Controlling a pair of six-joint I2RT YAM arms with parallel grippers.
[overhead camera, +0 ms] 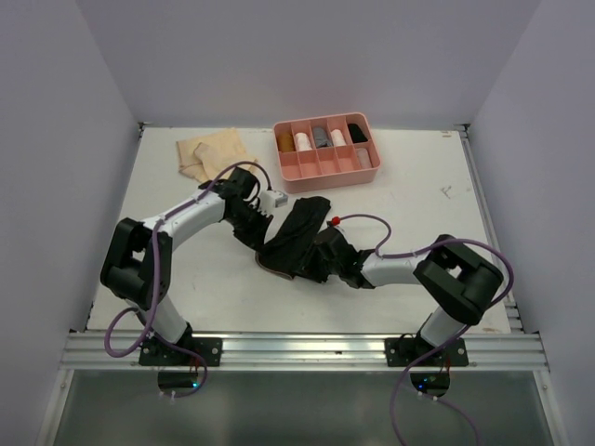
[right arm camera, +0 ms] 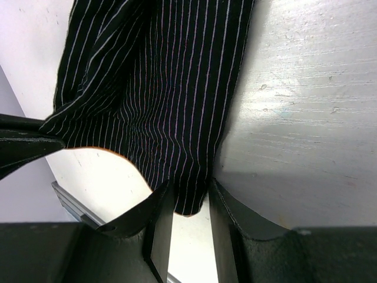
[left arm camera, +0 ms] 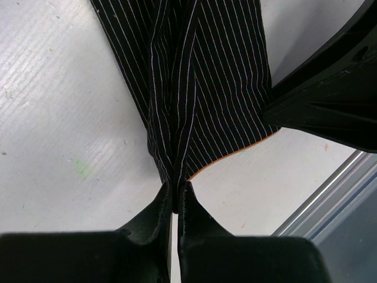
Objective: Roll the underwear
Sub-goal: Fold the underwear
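The black pinstriped underwear (overhead camera: 299,228) lies stretched in a long band at the table's middle, between my two grippers. My left gripper (left arm camera: 175,187) is shut on one gathered end of it (left arm camera: 194,82), with the cloth pinched thin between the fingertips. In the top view that gripper (overhead camera: 263,240) sits at the band's near left end. My right gripper (right arm camera: 188,191) is closing on a bunched corner of the same garment (right arm camera: 159,88), which fills the gap between its fingers. That gripper (overhead camera: 321,258) is at the near right of the cloth. A pale tan underwear (overhead camera: 212,153) lies flat at the back left.
A pink divided tray (overhead camera: 370,172) stands at the back centre with several rolled items in its compartments. The table's metal front rail (overhead camera: 297,348) runs under the arm bases. White walls enclose the table on three sides.
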